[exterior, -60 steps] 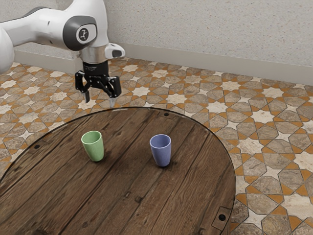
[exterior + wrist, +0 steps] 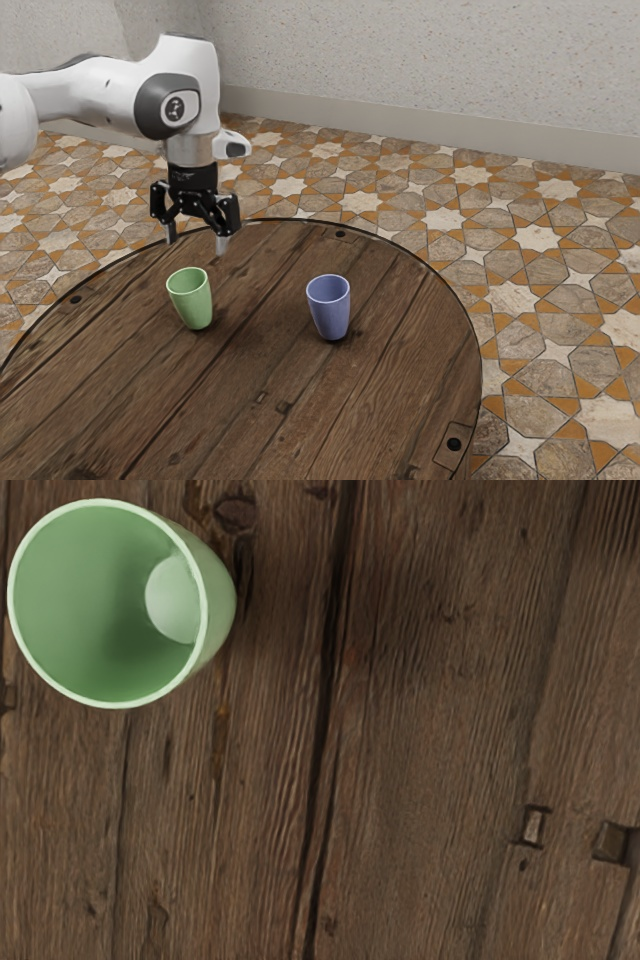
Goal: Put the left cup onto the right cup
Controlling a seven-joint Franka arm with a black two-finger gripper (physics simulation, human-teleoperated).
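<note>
A green cup point(image 2: 190, 297) stands upright on the round wooden table point(image 2: 250, 400), toward the exterior view's left. A blue-purple cup point(image 2: 329, 306) stands upright to its right, well apart from it. My gripper point(image 2: 196, 241) hangs open in the air above and slightly behind the green cup, fingers pointing down, with nothing between them. In the wrist view I look straight down into the green cup point(image 2: 115, 600), which is empty, with bare dark planks point(image 2: 420, 740) around it.
The table's curved far edge point(image 2: 330, 228) runs just behind the cups, with patterned floor tiles point(image 2: 480, 220) beyond and a wall at the back. Metal brackets point(image 2: 535, 825) are set into the planks.
My gripper has come down and a little toward the exterior view's left, closer to the green cup. Both cups stand where they were.
</note>
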